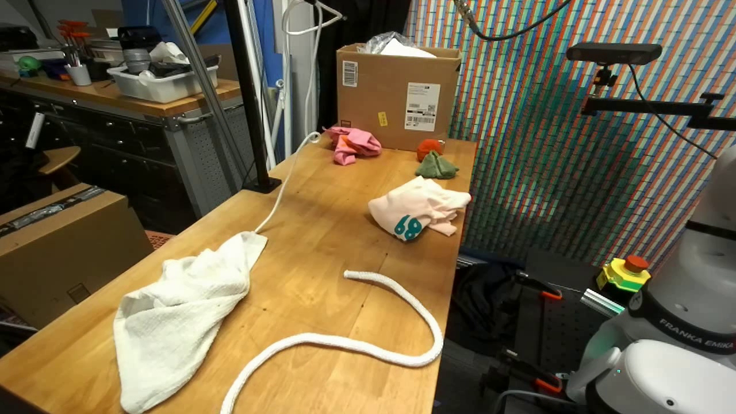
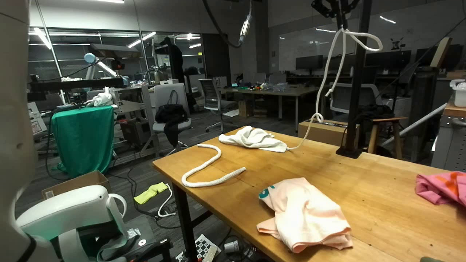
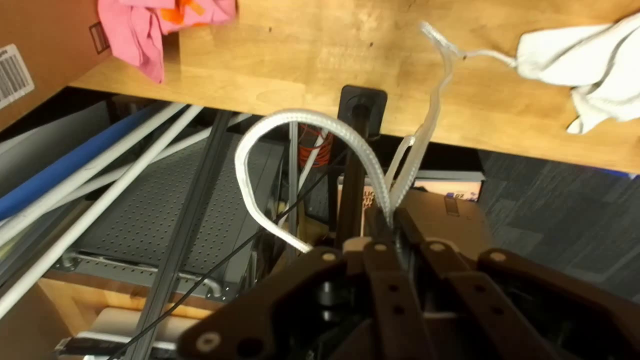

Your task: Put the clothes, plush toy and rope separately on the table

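The claw [image 2: 342, 26], pinched narrow on the thin rope [image 3: 357, 145], holds it aloft, presumably to draw it clear of the white cloth [image 2: 253, 140], which lies below the claw on the table [image 2: 382, 200] with the rope reaching its corner, attachment unverified.

The table [image 1: 322, 241] is smooth wood, the white cloth [image 1: 178, 316] rough-textured.
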